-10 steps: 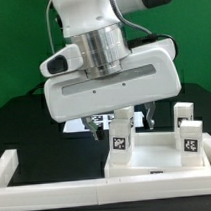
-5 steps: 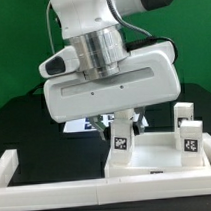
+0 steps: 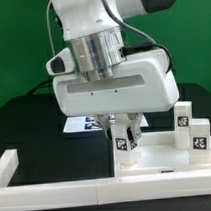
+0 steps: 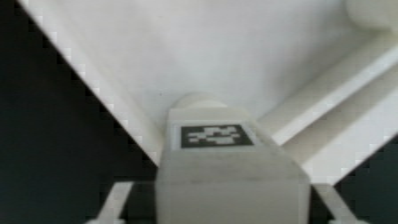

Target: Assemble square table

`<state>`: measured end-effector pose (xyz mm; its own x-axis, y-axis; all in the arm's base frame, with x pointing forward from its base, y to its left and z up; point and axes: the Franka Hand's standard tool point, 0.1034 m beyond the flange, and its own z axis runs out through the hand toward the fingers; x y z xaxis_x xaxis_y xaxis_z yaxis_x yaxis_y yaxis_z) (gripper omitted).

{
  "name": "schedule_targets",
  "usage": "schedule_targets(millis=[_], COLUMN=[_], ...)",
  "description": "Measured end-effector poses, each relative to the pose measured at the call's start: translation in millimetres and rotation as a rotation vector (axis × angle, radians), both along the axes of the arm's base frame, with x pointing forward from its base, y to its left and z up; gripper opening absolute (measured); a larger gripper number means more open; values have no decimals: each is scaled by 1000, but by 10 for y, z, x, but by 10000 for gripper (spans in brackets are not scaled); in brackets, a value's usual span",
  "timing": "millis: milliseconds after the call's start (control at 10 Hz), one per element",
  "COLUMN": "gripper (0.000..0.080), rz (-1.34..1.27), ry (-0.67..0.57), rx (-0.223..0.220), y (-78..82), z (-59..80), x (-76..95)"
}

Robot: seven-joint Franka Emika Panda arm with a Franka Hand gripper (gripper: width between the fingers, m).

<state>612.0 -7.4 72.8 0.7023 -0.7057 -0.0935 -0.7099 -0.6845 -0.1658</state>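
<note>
White plastic makes up the square table panel (image 3: 161,156), which lies flat on the black counter (image 3: 24,123) toward its front edge, by the exterior view's right. A tagged leg block (image 3: 122,135) stands upright on the panel's near corner, and the fingers (image 3: 122,123) are closed around its upper part. Two more leg blocks (image 3: 191,129) stand one behind the other on the panel's right side. A white border bar (image 3: 58,198) runs along the counter's front edge.

A green backdrop (image 3: 16,58) stands behind a black tabletop (image 3: 34,122), perhaps cloth-covered.
</note>
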Motion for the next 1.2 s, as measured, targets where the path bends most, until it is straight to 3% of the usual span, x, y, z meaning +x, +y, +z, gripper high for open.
schedule_targets(millis=[300, 500, 700, 800, 900, 1000, 1200], gripper=[288, 289, 290, 488, 488, 613, 647], rz=[-520, -697, -595, -452, -276, -147, -6], ry=[78, 60, 40, 8, -24, -43, -63], rx=[46, 96, 80, 51, 21, -2, -16], y=[93, 78, 97, 135, 150, 175, 206], z=[-7, -13, -15, -10, 14, 21, 5], x=[21, 63, 63, 76, 101, 104, 84])
